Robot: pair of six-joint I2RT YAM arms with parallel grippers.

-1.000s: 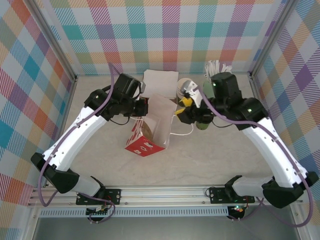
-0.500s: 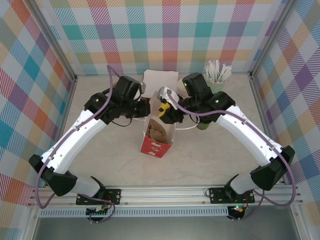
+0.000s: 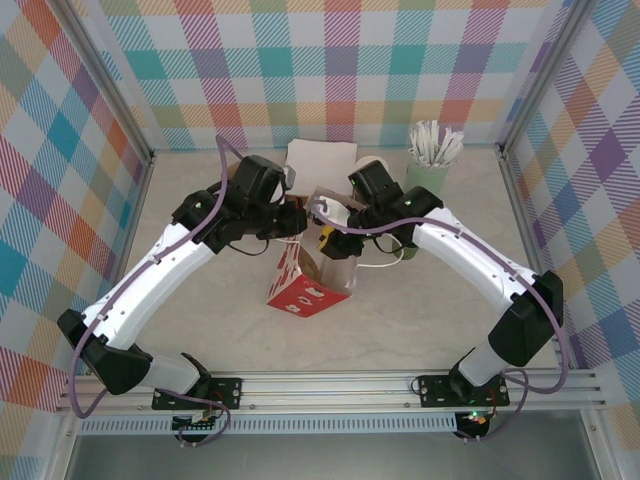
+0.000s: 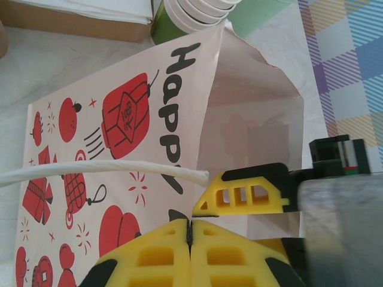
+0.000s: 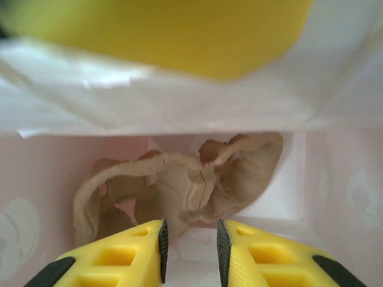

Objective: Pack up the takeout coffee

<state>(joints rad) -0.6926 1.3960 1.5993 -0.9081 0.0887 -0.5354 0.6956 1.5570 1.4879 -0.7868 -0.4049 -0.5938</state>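
Note:
The red-and-white paper bag (image 3: 305,285) stands open mid-table, printed "Happy" (image 4: 173,101). My left gripper (image 3: 297,222) (image 4: 190,224) is shut on the bag's upper edge. My right gripper (image 3: 327,238) (image 5: 190,239) is open inside the bag's mouth with nothing between its fingers. A brown molded-pulp cup carrier lies on the bag's bottom below it. One right finger (image 4: 248,192) shows inside the bag in the left wrist view. A small dark green cup (image 3: 404,251) peeks out under my right forearm, to the right of the bag.
Stacked green cups (image 3: 372,170) (image 4: 188,13) and a pale-green holder of white sticks (image 3: 432,158) stand at the back right. A white napkin stack (image 3: 320,158) lies behind the bag. The bag's white cord handle (image 4: 102,169) hangs loose.
My right arm swung left from beside the green cup to over the bag, and its gripper lowered into the mouth. The bag turned more upright. The left gripper kept its hold.

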